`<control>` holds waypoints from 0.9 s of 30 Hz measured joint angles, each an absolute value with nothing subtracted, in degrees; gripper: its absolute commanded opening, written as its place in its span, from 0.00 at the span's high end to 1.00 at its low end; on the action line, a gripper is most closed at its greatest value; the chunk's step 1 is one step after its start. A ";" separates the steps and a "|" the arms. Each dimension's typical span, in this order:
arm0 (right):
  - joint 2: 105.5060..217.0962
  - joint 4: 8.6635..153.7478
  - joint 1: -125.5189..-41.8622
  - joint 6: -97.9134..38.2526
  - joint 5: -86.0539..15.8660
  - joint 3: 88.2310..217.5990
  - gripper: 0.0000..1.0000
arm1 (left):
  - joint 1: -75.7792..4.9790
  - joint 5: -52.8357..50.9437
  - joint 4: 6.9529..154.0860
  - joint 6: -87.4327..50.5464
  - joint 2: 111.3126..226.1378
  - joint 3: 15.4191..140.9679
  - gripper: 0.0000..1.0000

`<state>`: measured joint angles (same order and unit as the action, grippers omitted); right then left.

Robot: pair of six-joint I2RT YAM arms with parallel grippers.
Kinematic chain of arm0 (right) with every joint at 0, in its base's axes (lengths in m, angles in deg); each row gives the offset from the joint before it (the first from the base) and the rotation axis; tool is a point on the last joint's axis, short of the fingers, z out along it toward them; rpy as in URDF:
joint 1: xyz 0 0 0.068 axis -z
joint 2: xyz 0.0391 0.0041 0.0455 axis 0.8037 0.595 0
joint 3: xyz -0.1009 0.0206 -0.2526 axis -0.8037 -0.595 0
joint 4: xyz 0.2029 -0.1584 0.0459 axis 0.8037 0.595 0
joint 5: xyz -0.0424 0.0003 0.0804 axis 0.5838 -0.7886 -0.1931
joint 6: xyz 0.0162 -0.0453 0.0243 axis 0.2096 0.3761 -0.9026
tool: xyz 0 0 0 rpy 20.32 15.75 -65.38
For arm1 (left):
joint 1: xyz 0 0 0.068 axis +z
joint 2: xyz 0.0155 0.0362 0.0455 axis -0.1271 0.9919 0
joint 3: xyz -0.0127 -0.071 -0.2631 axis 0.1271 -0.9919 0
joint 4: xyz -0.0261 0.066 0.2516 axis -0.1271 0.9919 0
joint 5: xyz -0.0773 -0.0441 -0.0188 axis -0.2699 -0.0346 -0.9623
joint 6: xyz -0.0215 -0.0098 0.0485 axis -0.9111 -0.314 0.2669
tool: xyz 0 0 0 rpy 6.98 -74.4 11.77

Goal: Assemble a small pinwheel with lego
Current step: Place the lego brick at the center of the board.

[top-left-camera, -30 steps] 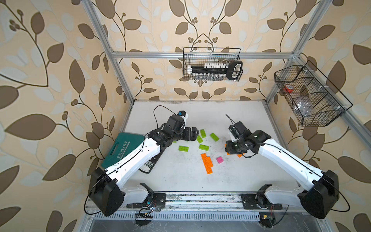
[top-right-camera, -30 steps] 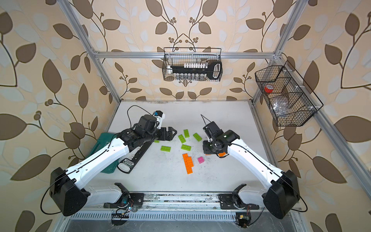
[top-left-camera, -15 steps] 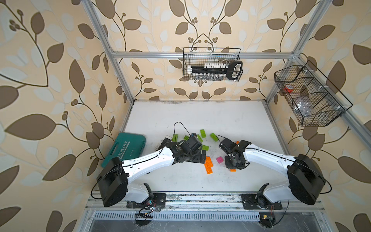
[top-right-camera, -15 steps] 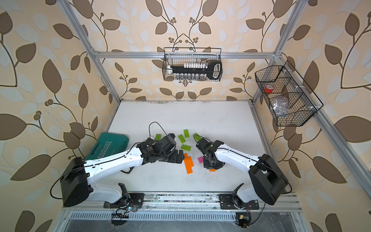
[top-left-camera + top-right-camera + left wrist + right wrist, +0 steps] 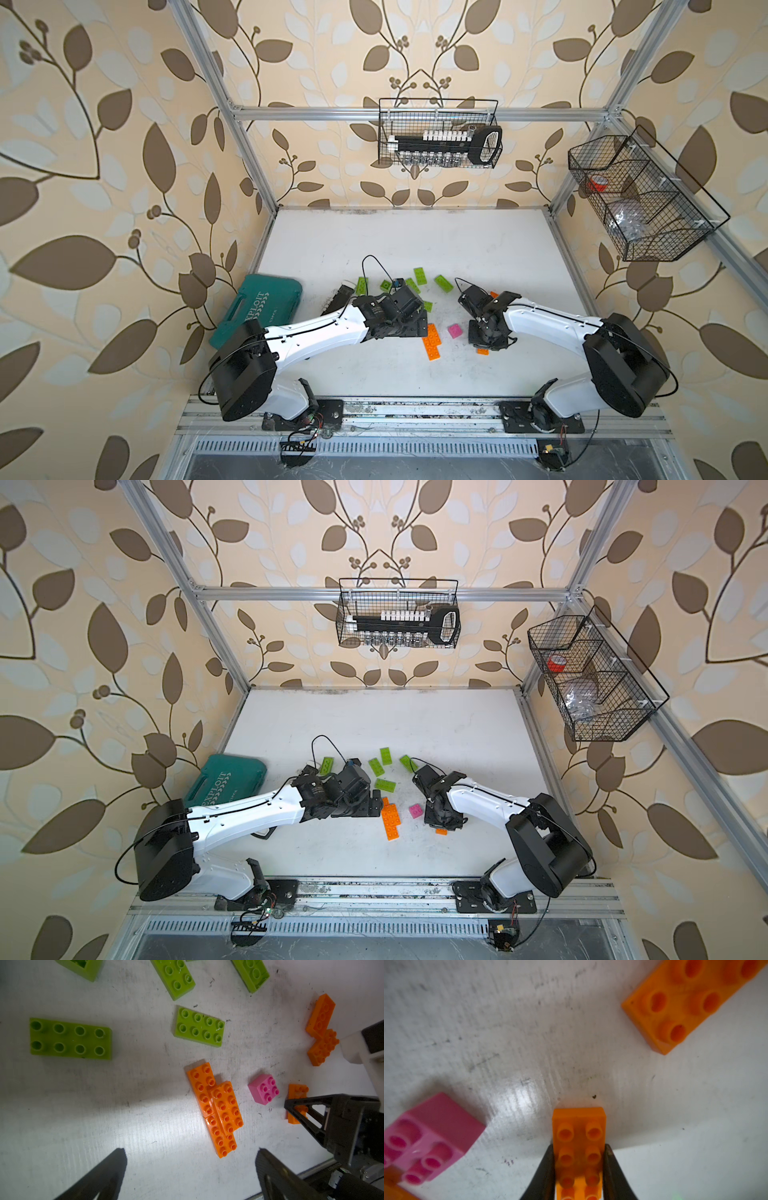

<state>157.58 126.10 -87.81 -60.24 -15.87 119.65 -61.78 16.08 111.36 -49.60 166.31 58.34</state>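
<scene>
Looking barely begun: right gripper (image 5: pixel 579 1148) pinches one orange oblong studded plastic brick (image 5: pixel 579 1124), left gripper (image 5: pixel 190 1152) gapes empty, lime-green oblong plastic bricks (image 5: pixel 70 1039) lie loose.

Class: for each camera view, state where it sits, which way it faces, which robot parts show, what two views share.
Both top views: high above, looking down at the table; left arm, right arm whole.
Left wrist: above the table, facing down; open left gripper.
Right wrist: low, facing down; right gripper shut on orange brick.
Wrist views share pink brick.
</scene>
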 measured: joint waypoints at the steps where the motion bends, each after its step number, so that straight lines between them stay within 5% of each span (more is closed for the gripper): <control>1: 157.58 125.97 -87.79 -60.32 -16.09 119.60 0.57 | -62.15 16.32 111.14 -49.89 166.31 58.15 0.01; 5: 157.06 125.90 -87.81 -60.48 -16.81 119.36 0.44 | -62.46 16.45 110.87 -50.08 166.31 58.19 0.01; 27: 154.43 120.50 -87.71 -60.21 -29.95 117.02 0.46 | -59.59 8.50 104.10 -47.92 165.08 56.33 0.01</control>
<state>154.43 120.50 -87.71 -60.21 -29.95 117.02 -59.59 8.50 104.10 -47.92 165.08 56.33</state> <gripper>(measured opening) 0.550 0.989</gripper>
